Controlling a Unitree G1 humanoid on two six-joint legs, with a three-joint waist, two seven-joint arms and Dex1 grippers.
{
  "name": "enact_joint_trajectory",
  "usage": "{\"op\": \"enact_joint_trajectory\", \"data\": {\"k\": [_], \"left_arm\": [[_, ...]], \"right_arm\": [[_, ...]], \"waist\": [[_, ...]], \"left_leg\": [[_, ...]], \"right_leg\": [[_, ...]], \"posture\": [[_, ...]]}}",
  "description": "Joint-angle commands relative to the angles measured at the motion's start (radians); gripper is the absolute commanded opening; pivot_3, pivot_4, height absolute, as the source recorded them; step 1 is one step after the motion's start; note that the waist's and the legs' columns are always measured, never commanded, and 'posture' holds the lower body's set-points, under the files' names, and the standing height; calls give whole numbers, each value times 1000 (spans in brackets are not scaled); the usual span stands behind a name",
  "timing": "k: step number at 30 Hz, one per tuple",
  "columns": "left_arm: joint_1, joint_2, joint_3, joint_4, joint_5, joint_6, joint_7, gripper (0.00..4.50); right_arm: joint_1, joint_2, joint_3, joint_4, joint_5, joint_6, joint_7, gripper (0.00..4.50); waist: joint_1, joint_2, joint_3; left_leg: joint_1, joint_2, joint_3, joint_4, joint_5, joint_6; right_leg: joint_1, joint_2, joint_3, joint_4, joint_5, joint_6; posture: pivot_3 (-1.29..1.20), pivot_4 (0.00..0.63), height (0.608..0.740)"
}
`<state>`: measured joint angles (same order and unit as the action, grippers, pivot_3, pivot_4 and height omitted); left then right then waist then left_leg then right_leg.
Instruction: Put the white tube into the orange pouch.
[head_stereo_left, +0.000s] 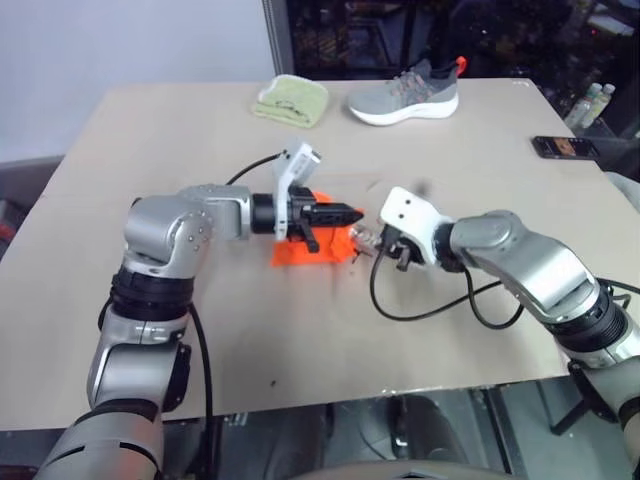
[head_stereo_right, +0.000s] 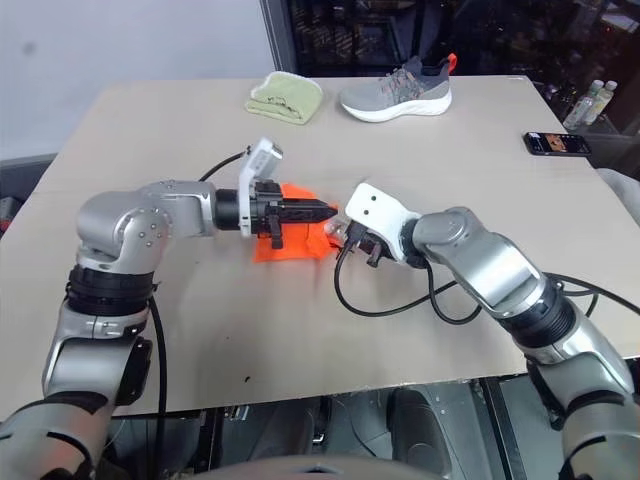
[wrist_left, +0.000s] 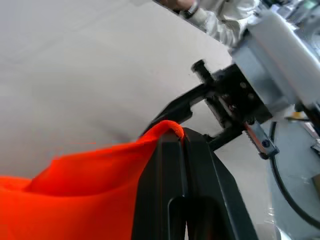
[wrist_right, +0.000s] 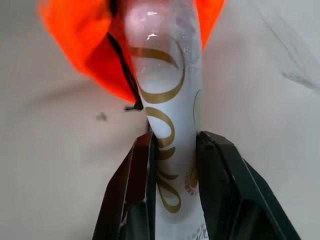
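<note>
The orange pouch (head_stereo_left: 300, 252) lies mid-table, one edge lifted. My left gripper (head_stereo_left: 350, 213) is shut on that raised edge; in the left wrist view the orange fabric (wrist_left: 75, 195) is pinched between the black fingers (wrist_left: 165, 165). My right gripper (head_stereo_left: 385, 245) is shut on the white tube (wrist_right: 165, 85), which bears gold swirl marks. The tube's far end sits at the pouch's dark-trimmed opening (wrist_right: 90, 45), orange cloth on both sides of it. Whether the tip is inside is hidden. The two grippers face each other closely over the pouch.
A folded pale green cloth (head_stereo_left: 290, 100) and a grey shoe (head_stereo_left: 405, 92) lie at the table's far side. A phone (head_stereo_left: 565, 146) rests near the right edge. A black cable (head_stereo_left: 430, 310) loops on the table beside my right arm.
</note>
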<state>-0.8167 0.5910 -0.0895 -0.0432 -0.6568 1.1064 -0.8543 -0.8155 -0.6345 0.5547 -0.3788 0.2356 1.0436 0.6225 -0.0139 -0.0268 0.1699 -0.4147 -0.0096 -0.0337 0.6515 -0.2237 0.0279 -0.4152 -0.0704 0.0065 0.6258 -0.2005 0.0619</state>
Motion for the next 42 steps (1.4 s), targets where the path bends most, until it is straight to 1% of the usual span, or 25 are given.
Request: {"op": "enact_joint_trajectory", "data": {"k": [1, 7, 13, 15, 20, 22, 23, 25, 27, 29, 31, 32, 35, 36, 38, 42], "left_arm": [[-41, -28, 17, 27, 23, -15, 39, 0], [-47, -40, 28, 48, 56, -34, 65, 0], [-34, -44, 25, 5, 58, -79, 50, 0], [-37, -48, 36, -11, 37, -79, 35, 0], [25, 5, 7, -148, -44, -30, -77, 0], [55, 22, 5, -176, -45, -31, -82, 0], [64, 25, 6, -167, -24, -47, -68, 0], [71, 30, 8, -141, 10, -72, -47, 0], [83, 42, 4, -107, 47, -102, -36, 0], [92, 42, 4, -98, 56, -110, -33, 0], [98, 32, 6, -91, 63, -113, -20, 0], [101, 27, 8, -86, 69, -115, -12, 0], [111, 16, 14, -84, 82, -121, 6, 0], [113, 11, 16, -83, 84, -120, 11, 0], [114, 7, 18, -82, 87, -121, 18, 0], [110, -1, 21, -81, 87, -123, 29, 0]], "right_arm": [[-29, -49, 52, -29, -74, -102, 63, 1190], [-21, -97, 69, -17, -156, -158, 117, 1190], [-25, -93, 56, -13, -181, -170, 172, 1190], [-22, -87, 47, -14, -181, -175, 185, 1190], [6, 11, -22, -3, -131, -142, 170, 1190], [18, 45, -40, 11, -125, -137, 159, 1190], [23, 48, -40, 18, -133, -151, 156, 1190], [32, 49, -43, 27, -148, -172, 152, 1190], [84, -7, -38, 49, -177, -240, 165, 1190], [132, -19, -62, 70, -182, -266, 148, 1190], [175, -31, -74, 75, -197, -310, 135, 1718], [196, -37, -79, 71, -208, -330, 129, 1899], [250, -45, -92, 44, -248, -356, 93, 3303], [274, -48, -96, 26, -255, -359, 88, 3843], [302, -48, -100, 6, -273, -361, 77, 3843], [351, -46, -73, 38, -376, -432, 3, 3843]], "waist": [[1, 0, 0], [-1, 0, 0], [0, 0, 0], [1, 0, 0], [-3, 0, 0], [-2, 0, 0], [0, 0, 0], [4, 0, 0], [8, 0, 0], [9, -1, 0], [7, 0, 0], [4, 0, 0], [1, 0, 0], [0, 0, 0], [0, 0, 0], [1, 0, 0]], "left_leg": [[0, 0, 0, 0, 0, 0], [0, 0, 0, 0, 0, 0], [0, 0, -1, 0, 0, 0], [0, 0, -1, 0, 0, 0], [0, 1, -1, 0, 0, 0], [0, 1, -1, 0, 0, 0], [0, 1, -1, -1, 0, 0], [0, 1, -1, 0, 0, 0], [0, 0, -1, 0, 0, 0], [0, -1, 0, 0, 0, 0], [0, -1, 0, 0, 0, 0], [0, -1, 0, 0, 0, 0], [0, 0, 0, 0, 0, 0], [0, 0, 0, 0, 0, 0], [0, 1, 0, 0, 0, 0], [0, 0, 0, 0, 0, 0]], "right_leg": [[0, 0, 0, 0, 0, 0], [0, 0, -1, 0, 0, 0], [0, 0, 0, 0, 0, 0], [0, 0, 0, 0, 0, 0], [0, 0, 0, 0, 0, 0], [0, 0, 0, 0, 0, 0], [0, 0, 0, 0, 0, 0], [0, 0, 0, 1, 0, 0], [0, 0, -1, 0, 0, 0], [1, -1, -1, 0, 0, 0], [1, -1, -1, 0, 0, 0], [0, 0, -1, 0, 0, 0], [0, 0, -1, 1, 0, 0], [0, 0, -1, 1, 0, 0], [0, 0, -1, 1, 0, 0], [0, 0, 0, 1, 0, 0]], "posture": [[0, 150, 740], [0, 150, 740], [0, 150, 740], [0, 150, 740], [0, 150, 740], [0, 150, 740], [0, 150, 740], [0, 150, 740], [0, 150, 740], [0, 150, 740], [0, 150, 740], [0, 150, 740], [0, 150, 740], [0, 150, 740], [0, 150, 740], [0, 150, 740]]}}
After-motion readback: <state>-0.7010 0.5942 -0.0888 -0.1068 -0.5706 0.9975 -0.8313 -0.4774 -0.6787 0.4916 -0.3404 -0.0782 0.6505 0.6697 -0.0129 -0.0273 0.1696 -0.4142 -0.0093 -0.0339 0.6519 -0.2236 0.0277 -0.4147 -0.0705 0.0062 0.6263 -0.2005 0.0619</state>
